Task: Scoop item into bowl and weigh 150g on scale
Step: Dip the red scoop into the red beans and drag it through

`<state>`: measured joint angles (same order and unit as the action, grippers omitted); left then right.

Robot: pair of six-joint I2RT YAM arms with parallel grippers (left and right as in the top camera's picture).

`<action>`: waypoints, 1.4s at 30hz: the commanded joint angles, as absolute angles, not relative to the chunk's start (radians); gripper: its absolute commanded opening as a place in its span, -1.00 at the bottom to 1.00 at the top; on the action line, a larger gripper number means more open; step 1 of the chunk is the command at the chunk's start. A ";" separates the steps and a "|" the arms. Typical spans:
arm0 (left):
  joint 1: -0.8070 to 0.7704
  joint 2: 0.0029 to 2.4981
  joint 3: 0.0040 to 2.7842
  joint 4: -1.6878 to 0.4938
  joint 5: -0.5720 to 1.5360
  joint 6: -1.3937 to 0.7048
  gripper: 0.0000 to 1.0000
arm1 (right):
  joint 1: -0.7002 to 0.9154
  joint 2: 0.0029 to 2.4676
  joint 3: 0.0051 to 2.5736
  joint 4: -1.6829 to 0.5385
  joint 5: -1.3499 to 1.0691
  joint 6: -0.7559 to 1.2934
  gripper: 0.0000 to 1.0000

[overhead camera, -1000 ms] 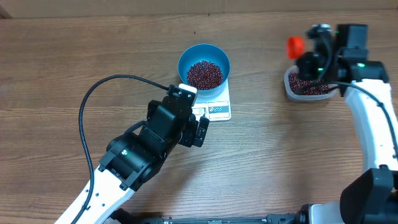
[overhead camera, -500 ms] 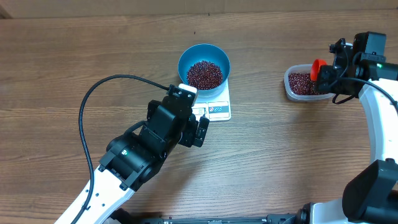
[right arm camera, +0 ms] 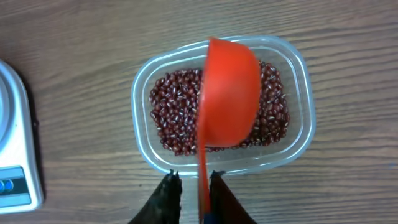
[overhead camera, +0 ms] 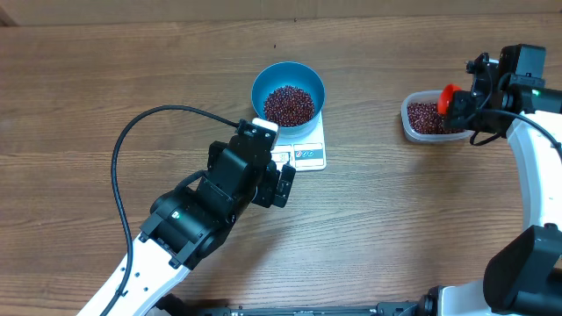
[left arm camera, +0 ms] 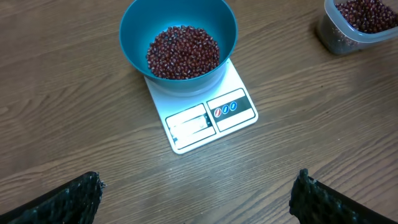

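Note:
The blue bowl (overhead camera: 259,81) (left arm camera: 134,31) stands on the white scale (overhead camera: 307,156) (left arm camera: 211,118) and holds a heap of dark red beans (overhead camera: 288,104) (left arm camera: 182,51). More beans (right arm camera: 174,115) lie in the clear tub (overhead camera: 413,127) (right arm camera: 140,99) at the right. A red scoop (overhead camera: 449,95) (right arm camera: 230,93) hangs tilted on edge over the tub, its thin handle between the fingers of my right gripper (overhead camera: 458,109) (right arm camera: 193,177). Those jaws stand slightly apart: the handle lies against the right finger, with a gap at the left one. My left gripper (overhead camera: 283,186) (left arm camera: 199,180) is wide open over bare wood, just in front of the scale.
A black cable (overhead camera: 140,123) loops over the table left of my left arm. Bare wood lies between the scale and the tub. In the right wrist view a corner of the scale (right arm camera: 12,155) shows at the left edge.
My right arm has swung right, carrying the scoop from the tub's left side to its right side. Its jaws have parted a little around the handle. The left arm is still.

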<state>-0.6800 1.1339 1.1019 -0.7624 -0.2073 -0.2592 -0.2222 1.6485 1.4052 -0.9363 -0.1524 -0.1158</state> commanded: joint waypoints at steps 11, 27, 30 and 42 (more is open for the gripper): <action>-0.673 1.139 1.102 -0.759 -0.220 -0.273 0.99 | -0.226 1.651 1.413 -0.929 -0.150 -0.116 -0.57; -0.673 1.139 1.102 -0.759 -0.220 -0.273 0.99 | -0.226 1.652 1.413 -0.929 -0.150 -0.116 -0.66; -0.673 1.139 1.102 -0.759 -0.220 -0.272 0.99 | -0.226 1.652 1.413 -0.929 -0.150 -0.116 -0.93; -0.673 1.139 1.102 -0.759 -0.220 -0.272 0.99 | -0.226 1.652 1.413 -0.925 -0.150 -0.116 -0.89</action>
<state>-0.6800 1.1339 1.1019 -0.7620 -0.2073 -0.2592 -0.2222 1.6485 1.4052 -0.9314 -0.1505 -0.1177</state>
